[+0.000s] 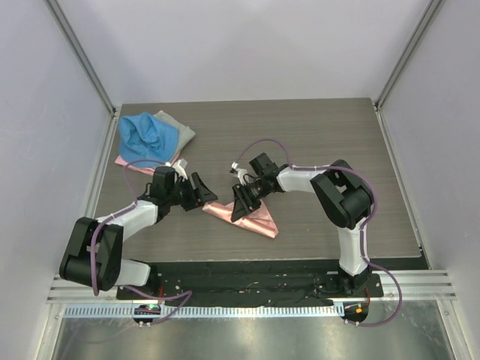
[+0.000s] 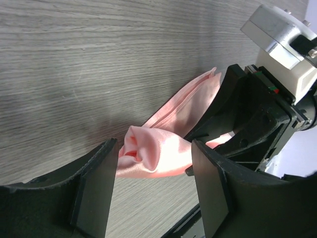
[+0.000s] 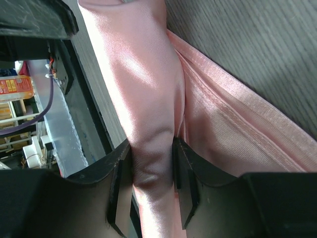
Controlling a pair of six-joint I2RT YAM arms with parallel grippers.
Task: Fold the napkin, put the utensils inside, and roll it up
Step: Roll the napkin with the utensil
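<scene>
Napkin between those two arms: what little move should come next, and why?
Probably close the left jaws. They stand open around the bunched end of the napkin, while the right jaws are shut on a fold farther along; holding both spots should let them handle it together.

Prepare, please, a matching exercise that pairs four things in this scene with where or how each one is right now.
Things:
1. large salmon-pink satin napkin
2. crumpled blue cloth
3. flat grey cloth
4. right arm's black two-finger pincer

Places or states:
A. at the far-left corner of the grey wooden table, lying over other cloth
B. shut on a fold of pink satin
C. folded, near the table's front middle
D. showing at the blue cloth's right edge, partly covered by it

Pairs: 1-C, 2-A, 3-D, 4-B
</scene>
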